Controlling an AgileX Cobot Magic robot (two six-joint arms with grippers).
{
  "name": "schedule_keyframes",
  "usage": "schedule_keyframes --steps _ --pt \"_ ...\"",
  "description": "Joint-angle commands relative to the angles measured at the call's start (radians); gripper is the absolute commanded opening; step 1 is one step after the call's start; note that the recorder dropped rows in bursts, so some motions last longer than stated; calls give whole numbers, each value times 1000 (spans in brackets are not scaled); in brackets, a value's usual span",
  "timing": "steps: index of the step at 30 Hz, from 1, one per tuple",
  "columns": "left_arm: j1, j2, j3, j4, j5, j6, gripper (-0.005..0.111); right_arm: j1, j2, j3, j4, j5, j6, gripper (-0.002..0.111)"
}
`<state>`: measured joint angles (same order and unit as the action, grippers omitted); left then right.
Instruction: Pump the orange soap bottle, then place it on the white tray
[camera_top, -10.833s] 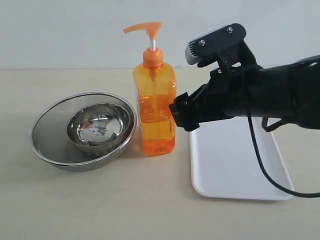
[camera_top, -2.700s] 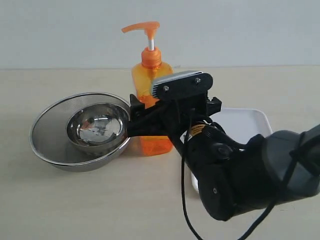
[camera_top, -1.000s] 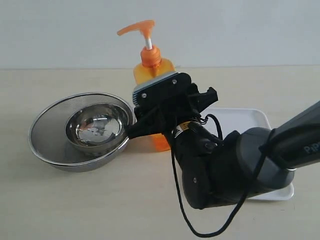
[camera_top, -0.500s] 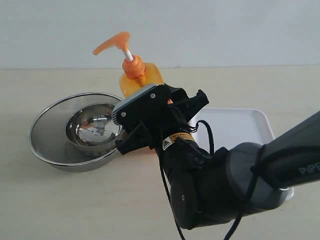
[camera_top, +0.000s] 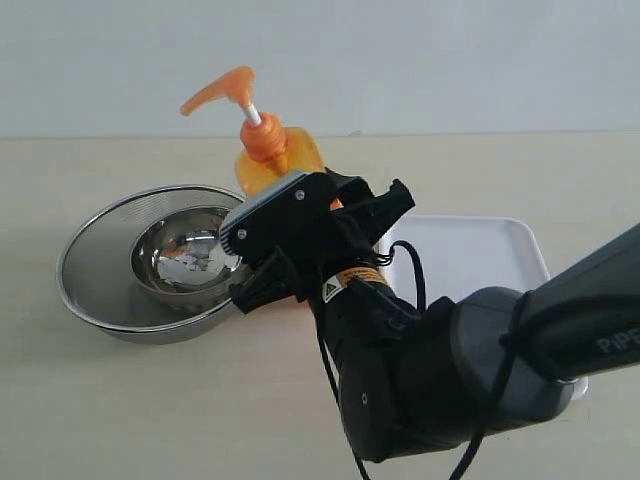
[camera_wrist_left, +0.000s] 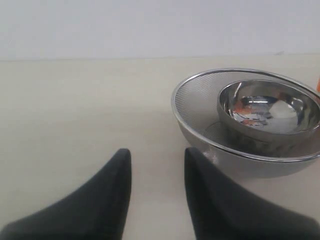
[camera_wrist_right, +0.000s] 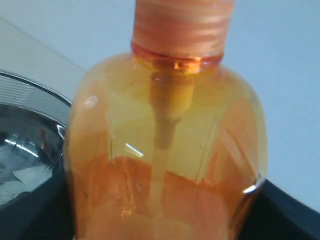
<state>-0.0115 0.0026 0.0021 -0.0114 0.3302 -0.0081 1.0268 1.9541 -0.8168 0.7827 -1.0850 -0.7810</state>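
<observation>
Lena: Upright ten seconds ago, the tall translucent orange plastic soap bottle (camera_top: 278, 160) is now leaning. Its orange pump head (camera_top: 215, 90) is tipping toward the counter's left edge, a touch farther than half a second back.

Tom: And the right gripper (camera_wrist_right: 162, 212) is holding it?

Lena: Yes. Its dark fingers (camera_wrist_right: 290, 215) are clamping the bottle's body from both sides in the right wrist view, where the bottle is filling the frame. The arm is hiding the base, so I cannot tell whether it is touching the counter.

Tom: Where is it heading?

Lena: The flat white rectangular plastic tray (camera_top: 500, 240) is lying toward the right edge, just beside the gripper. So the bottle's long axis is slanting away from its target — I am judging that the carry is calling for righting it while sweeping right.

Tom: What about the left gripper (camera_wrist_left: 156, 170)?

Lena: It is showing only in its own wrist view, fingers narrow with nothing between them. It is facing the round steel bowl (camera_wrist_left: 267, 107) sitting inside a round steel mesh strainer (camera_wrist_left: 200, 115) — the far side from the tray. The right arm is the nearer one.
</observation>
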Motion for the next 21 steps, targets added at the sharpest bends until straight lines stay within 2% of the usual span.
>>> schedule_keyframes --steps 1,21 --pt "2 -3 -2 3 -16 -4 33 0 0 4 23 8 -31 11" --pt "2 -3 -2 5 -16 8 33 0 -2 4 23 13 -40 11"
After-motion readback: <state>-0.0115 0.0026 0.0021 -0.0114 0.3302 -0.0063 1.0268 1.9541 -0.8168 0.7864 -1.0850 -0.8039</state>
